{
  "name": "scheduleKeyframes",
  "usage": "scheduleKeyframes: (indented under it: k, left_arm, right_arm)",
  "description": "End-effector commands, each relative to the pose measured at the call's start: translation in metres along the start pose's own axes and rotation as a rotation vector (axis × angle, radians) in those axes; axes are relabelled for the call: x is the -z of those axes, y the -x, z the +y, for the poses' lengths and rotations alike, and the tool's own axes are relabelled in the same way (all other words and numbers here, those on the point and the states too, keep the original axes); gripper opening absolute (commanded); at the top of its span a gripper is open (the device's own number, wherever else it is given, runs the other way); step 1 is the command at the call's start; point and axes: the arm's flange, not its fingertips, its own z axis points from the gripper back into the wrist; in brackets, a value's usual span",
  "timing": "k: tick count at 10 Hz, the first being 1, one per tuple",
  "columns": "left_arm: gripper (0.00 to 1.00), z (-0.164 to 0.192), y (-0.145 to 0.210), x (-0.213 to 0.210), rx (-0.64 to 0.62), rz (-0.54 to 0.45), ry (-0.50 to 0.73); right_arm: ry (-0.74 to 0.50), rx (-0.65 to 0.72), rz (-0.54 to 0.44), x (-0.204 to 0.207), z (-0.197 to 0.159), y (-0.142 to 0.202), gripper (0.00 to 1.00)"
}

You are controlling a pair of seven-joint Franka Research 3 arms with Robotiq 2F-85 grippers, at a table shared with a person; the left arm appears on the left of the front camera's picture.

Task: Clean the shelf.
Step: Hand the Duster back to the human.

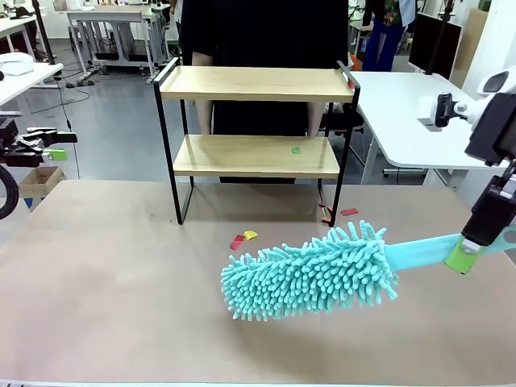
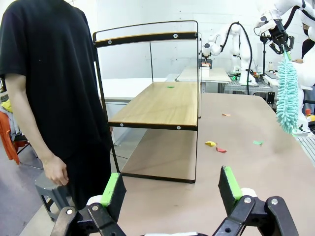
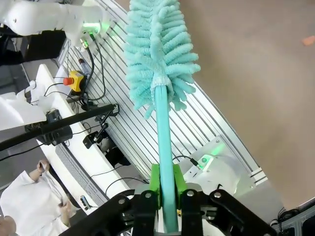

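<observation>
Shelf (image 1: 255, 129), a two-tier wooden rack in a black frame, stands in the upper middle of the front view, on the brown table (image 1: 97, 298) near its far edge. One green scrap (image 1: 296, 150) lies on its lower board; the upper board looks bare. More scraps, red and yellow (image 1: 243, 239), sit on the table just in front of the rack.

Lower right, the right gripper (image 1: 474, 248) is clamped on the handle of a turquoise chenille duster (image 1: 310, 274), whose fluffy head hangs over the table in front of the rack and apart from it, probably placed so it can sweep the boards. The left gripper (image 2: 171, 189) has its jaws spread wide with nothing between them, facing the rack's side, likely parked out of the way.

A person (image 2: 47, 93) in black stands behind the rack, partly hidden by it. Whether the duster head touches the table cannot be told.
</observation>
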Motion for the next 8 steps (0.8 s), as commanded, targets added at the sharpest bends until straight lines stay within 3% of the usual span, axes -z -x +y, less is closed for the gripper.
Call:
scheduleKeyframes:
  k: [1,6,8]
  left_arm:
    - [1.00,-0.001,-0.002,0.001,0.004,0.001,-0.001]
    - [1.00,0.000,0.000,0.000,0.000,0.000,0.000]
    - [1.00,-0.026,-0.029,0.001,-0.024,-0.002,0.066]
  right_arm:
    - [-0.006,0.014,-0.010,-0.002,0.004,-0.004,0.13]
    - [0.000,0.000,0.000,0.000,0.000,0.000,0.13]
    - [0.010,-0.104,-0.096,-0.021,-0.044,-0.014,0.13]
